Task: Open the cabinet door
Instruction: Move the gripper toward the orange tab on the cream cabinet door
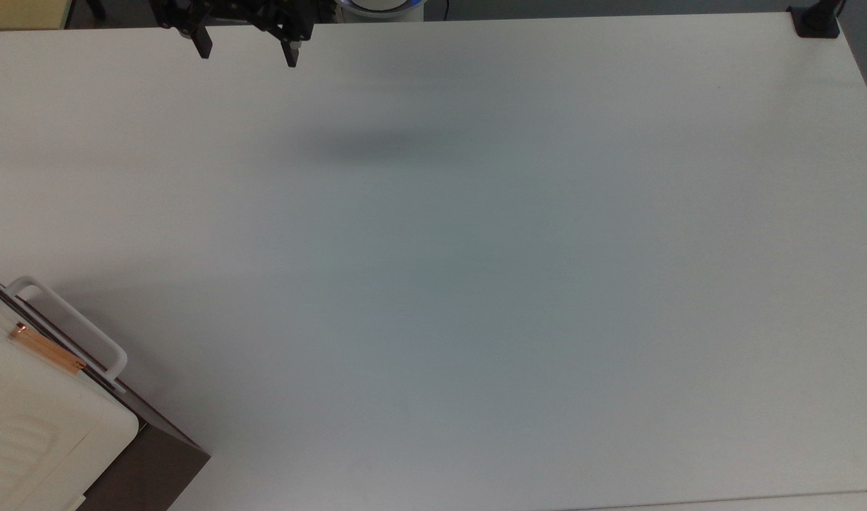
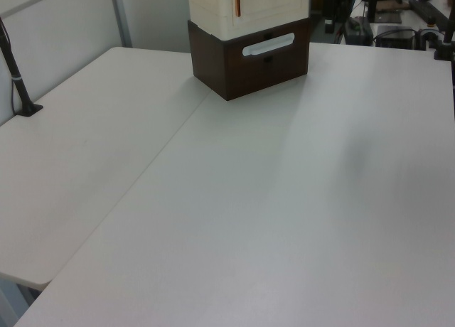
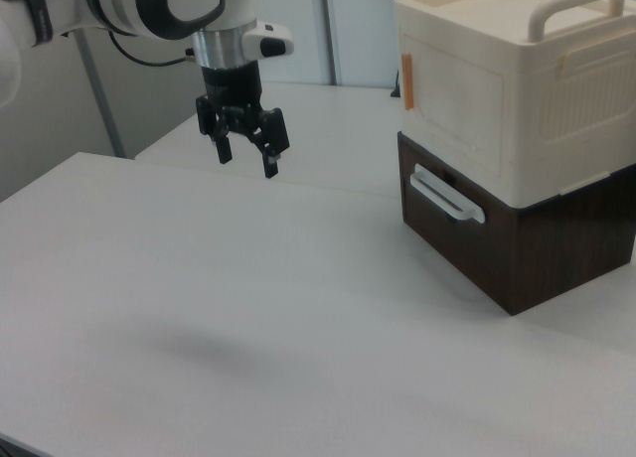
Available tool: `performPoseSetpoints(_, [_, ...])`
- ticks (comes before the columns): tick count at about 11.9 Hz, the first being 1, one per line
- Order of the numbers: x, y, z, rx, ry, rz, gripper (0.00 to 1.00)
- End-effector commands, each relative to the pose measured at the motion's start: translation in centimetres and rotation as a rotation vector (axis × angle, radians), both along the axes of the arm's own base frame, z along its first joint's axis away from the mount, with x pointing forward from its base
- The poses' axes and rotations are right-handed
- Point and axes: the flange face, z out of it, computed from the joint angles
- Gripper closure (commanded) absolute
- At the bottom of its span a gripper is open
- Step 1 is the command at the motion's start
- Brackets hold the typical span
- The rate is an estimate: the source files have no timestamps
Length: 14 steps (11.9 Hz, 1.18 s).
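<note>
Hanging above a white table, the arm shows at the right view's upper left, with its black gripper pointing down, fingers spread and holding nothing. A faint shadow lies on the table below it. Well apart, at the right view's right, stands the cabinet: a cream-white box on a dark brown base. The door is the cream panel facing the gripper, flush with the box, a thin copper strip along its near edge. Below it, on the dark front, sits a white bar handle.

From the top view, the gripper sits at the upper left edge and the cabinet fills the lower left corner. From the left view, the cabinet stands at the table's far side.
</note>
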Motion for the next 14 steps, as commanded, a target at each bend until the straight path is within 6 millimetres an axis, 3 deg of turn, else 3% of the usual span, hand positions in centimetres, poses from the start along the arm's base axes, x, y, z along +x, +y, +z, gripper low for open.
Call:
performPoseSetpoints(1, [1.7, 0.7, 1.1, 0.047, -0.135, -0.010, 0.00])
performPoseSetpoints(4, [3.7, 0.5, 0.6, 0.037, -0.227, -0.022, 0.00])
performPoseSetpoints(11, [8.6, -0.4, 3.1, 0.012, -0.691, -0.272, 0.00])
performPoseSetpoints(14, [10.6, -0.5, 2.6, -0.038, -0.849, -0.308, 0.00])
